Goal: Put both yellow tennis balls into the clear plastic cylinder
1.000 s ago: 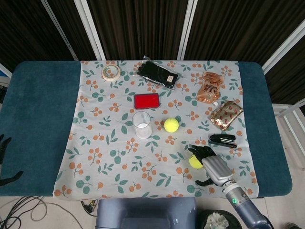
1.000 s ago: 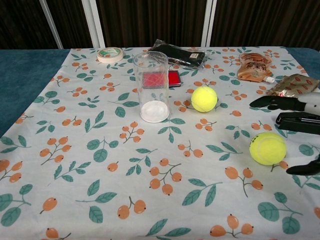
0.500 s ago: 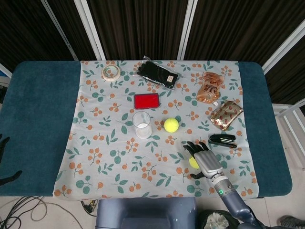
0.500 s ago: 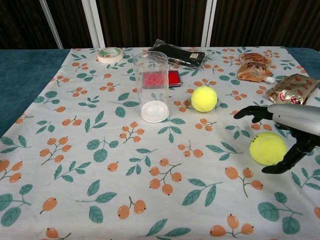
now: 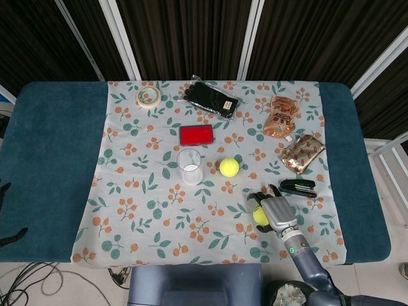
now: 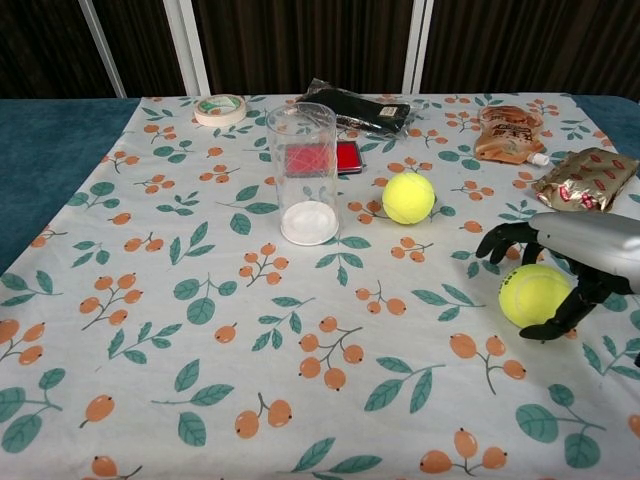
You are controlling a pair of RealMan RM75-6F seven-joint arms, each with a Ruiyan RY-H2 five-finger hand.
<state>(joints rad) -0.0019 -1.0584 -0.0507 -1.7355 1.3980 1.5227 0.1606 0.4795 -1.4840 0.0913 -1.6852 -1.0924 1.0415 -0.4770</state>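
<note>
Yellow felt marks both tennis balls on the floral cloth [image 6: 200,300]. The near tennis ball [image 6: 535,295] lies on the cloth under the right hand [image 6: 575,262], whose dark fingers [image 6: 500,240] curve over and around it; whether they actually clasp it I cannot tell. The far tennis ball [image 6: 408,197] rests free, just right of the clear plastic cylinder [image 6: 303,172], which stands upright with nothing inside. Behind the cylinder lies a red flat box [image 5: 196,135], with a tape roll [image 5: 148,97], a black pouch [image 5: 211,97], two snack packets [image 5: 279,117] and a black stapler [image 5: 298,187] scattered across the bench [image 5: 51,159]. At the left edge, dark fingertips of the left hand [image 5: 7,213] show, its state unclear.
</note>
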